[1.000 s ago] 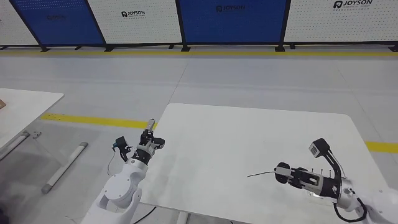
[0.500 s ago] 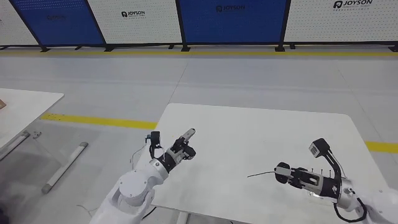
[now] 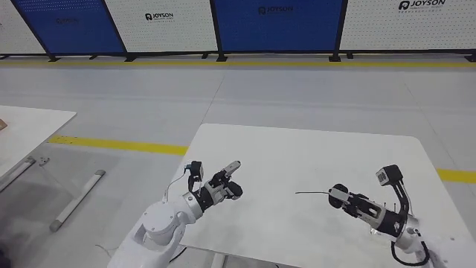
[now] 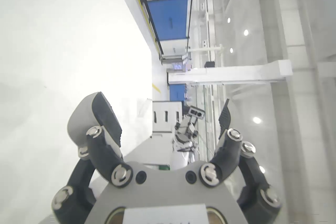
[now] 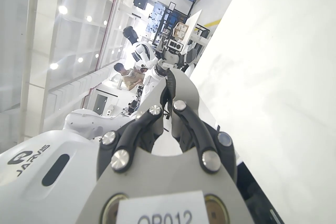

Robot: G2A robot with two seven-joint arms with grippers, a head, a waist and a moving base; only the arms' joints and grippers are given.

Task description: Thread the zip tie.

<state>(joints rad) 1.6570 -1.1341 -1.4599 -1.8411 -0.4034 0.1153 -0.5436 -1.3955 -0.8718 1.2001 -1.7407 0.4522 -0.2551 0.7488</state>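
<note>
past the zip tie [image 3: 311,192], pegboard panels [image 3: 279,7]

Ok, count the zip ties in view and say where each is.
1. The zip tie juts from the shut right end effector, over the table, pointing toward the left end effector. Another could hide behind the arms.

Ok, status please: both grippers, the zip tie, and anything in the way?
Left gripper open, empty. Right gripper shut on zip tie, tail sticking out toward the other gripper. No obstacle between them.
</note>
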